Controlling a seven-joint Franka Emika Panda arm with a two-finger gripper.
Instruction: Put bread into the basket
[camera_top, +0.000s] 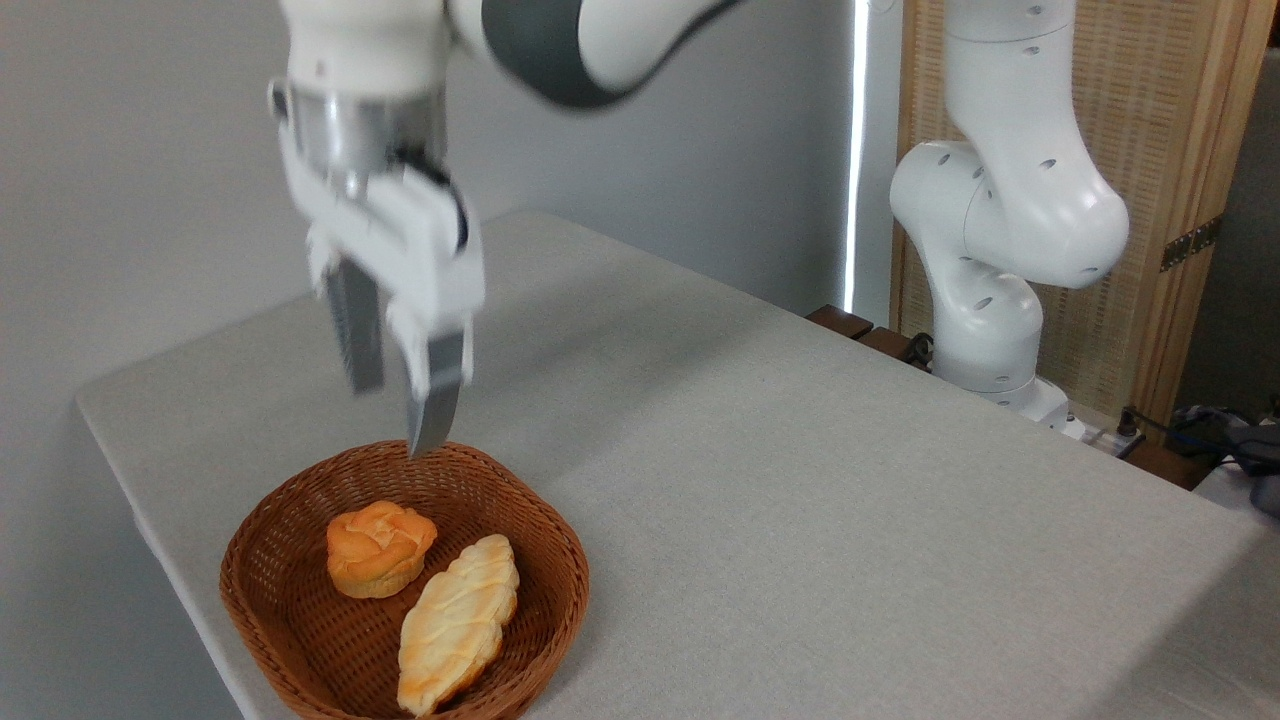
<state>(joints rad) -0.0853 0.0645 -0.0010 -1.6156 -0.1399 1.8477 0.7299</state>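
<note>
While gripper (400, 415) hangs empty, fingers apart, above basket (555, 545), bread (458, 622) lies inside, beside bun (379, 547).

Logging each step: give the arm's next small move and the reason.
Probably lift the hand up and away. The bread already lies in the basket beside the bun, and the hand is open, empty, above the far rim.

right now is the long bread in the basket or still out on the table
In. The bread lies flat inside the basket, beside a small round bun. The gripper is open and empty above the rim.
</note>
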